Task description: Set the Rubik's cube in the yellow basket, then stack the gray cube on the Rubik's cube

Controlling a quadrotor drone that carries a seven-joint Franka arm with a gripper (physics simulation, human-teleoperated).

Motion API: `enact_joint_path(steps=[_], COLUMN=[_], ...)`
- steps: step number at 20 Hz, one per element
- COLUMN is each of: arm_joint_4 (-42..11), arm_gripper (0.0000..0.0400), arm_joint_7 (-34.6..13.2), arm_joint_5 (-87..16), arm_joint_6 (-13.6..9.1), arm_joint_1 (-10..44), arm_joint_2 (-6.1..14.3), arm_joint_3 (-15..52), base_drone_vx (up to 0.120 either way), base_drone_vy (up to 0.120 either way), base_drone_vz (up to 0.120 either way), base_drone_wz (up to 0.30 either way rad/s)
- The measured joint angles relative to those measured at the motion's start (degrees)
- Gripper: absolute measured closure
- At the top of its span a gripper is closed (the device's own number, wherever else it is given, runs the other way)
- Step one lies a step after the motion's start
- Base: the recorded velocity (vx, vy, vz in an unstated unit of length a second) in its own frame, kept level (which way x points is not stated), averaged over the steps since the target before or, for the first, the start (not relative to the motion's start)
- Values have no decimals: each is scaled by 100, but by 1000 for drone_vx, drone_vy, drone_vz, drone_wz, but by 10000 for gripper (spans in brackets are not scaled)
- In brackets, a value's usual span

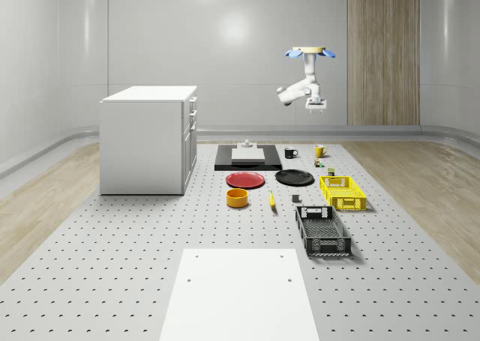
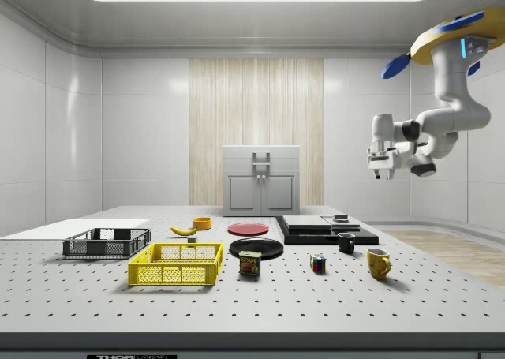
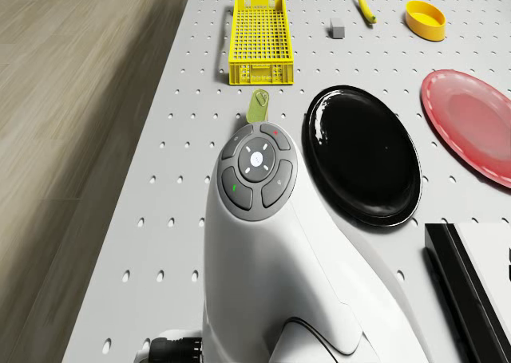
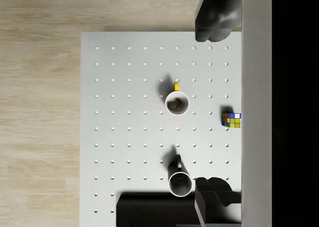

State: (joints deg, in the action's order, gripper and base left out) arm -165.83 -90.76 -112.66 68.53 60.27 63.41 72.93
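High above the far right corner of the worktop (image 1: pixel 112 281), as the whole-scene view has it, the drone (image 1: pixel 310 53) hovers with its arm bent down and the end effector (image 1: pixel 316 109) hanging in the air, well clear of everything below. In the wrist view its two fingers (image 4: pixel 214 17) stand wide apart with nothing between them, so it is released and holds nothing. Directly under it sit a yellow mug (image 4: pixel 176 102) and a black mug (image 4: pixel 179 182), with the Rubik's cube (image 4: pixel 231 120) on the worktop just off to one side of the yellow mug. In the side view the Rubik's cube (image 2: pixel 318 263) rests between a can of Spam (image 2: pixel 250 263) and the yellow mug (image 2: pixel 378 263), and the yellow basket (image 2: pixel 175 263) stands on the far side of the can from it. In the drone view a small gray cube (image 3: pixel 338 29) lies on the worktop beside the yellow basket (image 3: pixel 259 37), near a banana (image 3: pixel 365 8). A black plate (image 1: pixel 294 177) and a red plate (image 1: pixel 246 180) lie side by side near the middle of the worktop, and a black basket (image 1: pixel 323 231) stands just beyond the yellow one.
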Motion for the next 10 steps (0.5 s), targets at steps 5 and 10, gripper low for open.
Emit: enact_joint_path(steps=[5,10], arm_joint_4=[10,21], arm_gripper=[0,0], arm_joint_7=[-63,-116], arm_joint_5=[76,152], arm_joint_6=[125,253], arm_joint_1=[71,129], arm_joint_2=[153,300], arm_joint_3=[59,109], base_drone_vx=[120,120], base_drone_vy=[0,0], base_drone_vz=[-120,-120], base_drone_wz=[0,0])
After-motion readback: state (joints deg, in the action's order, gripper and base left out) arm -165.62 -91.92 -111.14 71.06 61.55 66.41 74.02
